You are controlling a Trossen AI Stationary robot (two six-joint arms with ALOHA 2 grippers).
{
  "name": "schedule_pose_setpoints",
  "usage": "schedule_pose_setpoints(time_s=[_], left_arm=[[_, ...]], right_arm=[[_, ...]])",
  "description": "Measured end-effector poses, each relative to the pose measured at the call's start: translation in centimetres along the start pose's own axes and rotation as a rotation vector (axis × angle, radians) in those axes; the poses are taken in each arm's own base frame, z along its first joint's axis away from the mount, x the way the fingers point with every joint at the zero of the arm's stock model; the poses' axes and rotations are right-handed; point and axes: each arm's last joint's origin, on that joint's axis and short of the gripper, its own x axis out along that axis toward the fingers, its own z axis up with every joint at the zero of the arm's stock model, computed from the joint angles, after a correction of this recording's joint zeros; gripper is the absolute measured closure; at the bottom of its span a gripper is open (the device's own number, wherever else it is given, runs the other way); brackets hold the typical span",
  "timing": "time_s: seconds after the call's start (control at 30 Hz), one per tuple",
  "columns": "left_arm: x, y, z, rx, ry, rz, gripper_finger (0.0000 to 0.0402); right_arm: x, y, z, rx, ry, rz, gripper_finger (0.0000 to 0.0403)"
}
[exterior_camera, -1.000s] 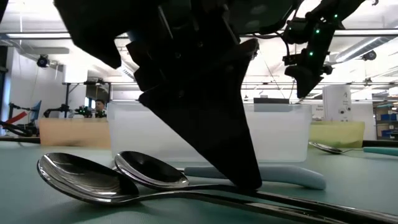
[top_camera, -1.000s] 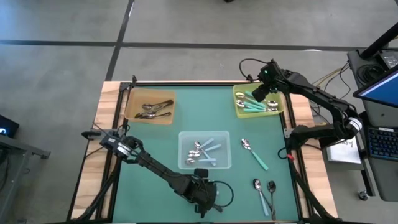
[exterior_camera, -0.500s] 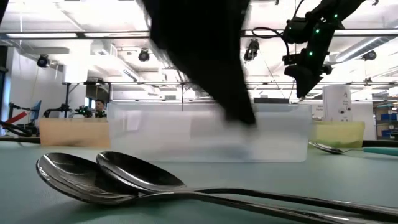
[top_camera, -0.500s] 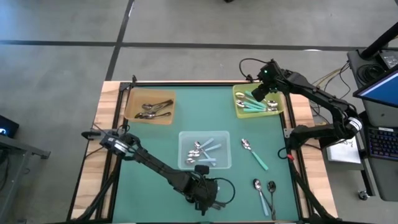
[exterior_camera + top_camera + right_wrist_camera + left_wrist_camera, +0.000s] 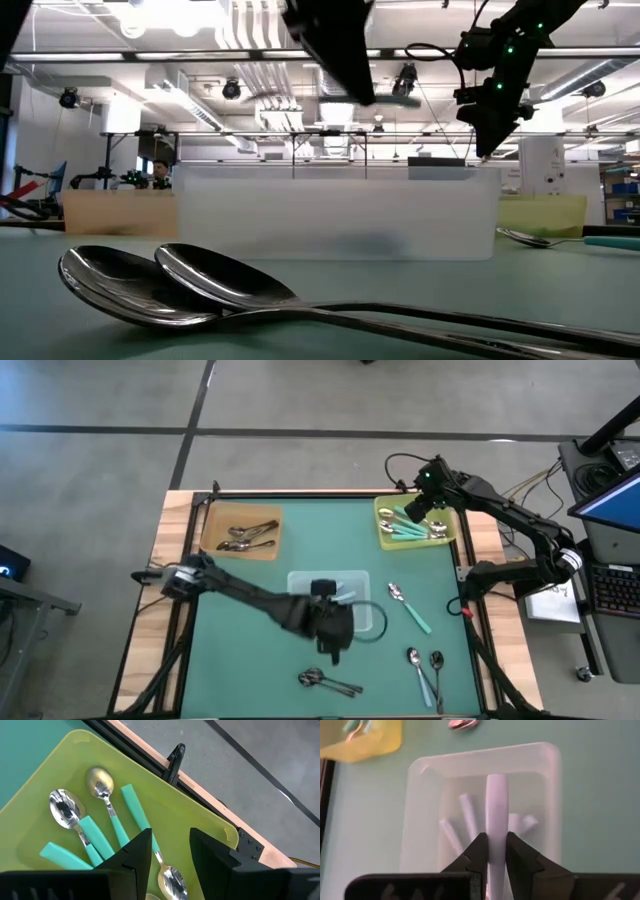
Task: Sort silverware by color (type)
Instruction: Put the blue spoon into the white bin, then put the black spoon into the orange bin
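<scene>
My left gripper (image 5: 333,632) hangs over the near side of the clear tray (image 5: 300,582), shut on a pale-blue-handled spoon (image 5: 496,805). Several pale-blue spoons (image 5: 467,817) lie in that tray. My right gripper (image 5: 170,845) is open above the yellow-green tray (image 5: 195,815), over the teal-handled spoons (image 5: 97,837) lying in it. Two dark spoons (image 5: 325,680) lie side by side near the table's near edge, large in the low view (image 5: 180,285). A teal spoon (image 5: 410,606) and two more spoons (image 5: 427,666) lie on the mat at the right. My left gripper pinches the pale-blue spoon by its handle (image 5: 495,827) between the two fingers, from above, pointing down. The handle lies about level across the fingertips, and its free end (image 5: 496,782) sticks out to one side. The spoon is lifted clear over the clear tray; its bowl is hidden behind the gripper.
A brown tray (image 5: 212,542) with dark spoons (image 5: 245,533) sits at the far left. The green mat (image 5: 240,650) lies bare left of the clear tray. Wooden table edges and black clamps (image 5: 176,756) run beside the yellow-green tray.
My left gripper has risen from beside the two dark spoons near the near edge and moved toward the far edge, over the clear tray. It has carried the pale-blue spoon, which lay on the mat, lifted clear. The dark spoons have stayed put.
</scene>
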Motion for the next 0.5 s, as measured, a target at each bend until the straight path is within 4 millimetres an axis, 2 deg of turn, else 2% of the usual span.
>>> schedule_pose_setpoints(time_s=[0.07,0.17,0.37,0.5], left_arm=[[1.0,1.2,0.1,-0.034,0.012,-0.007,0.0369],[1.9,2.0,0.0,-0.114,0.048,-0.077,0.0351],[2.2,1.8,-0.3,-0.184,0.054,-0.067,0.0276],[1.1,0.8,-0.2,-0.197,0.042,-0.119,0.0239]], right_arm=[[0.0,0.0,0.0,0.0,0.0,0.0,0.028],[0.0,0.0,0.0,0.0,-0.001,0.0,0.028],[0.0,0.0,0.0,0.0,0.0,0.0,0.028],[0.0,0.0,0.0,0.0,-0.001,0.0,0.028]])
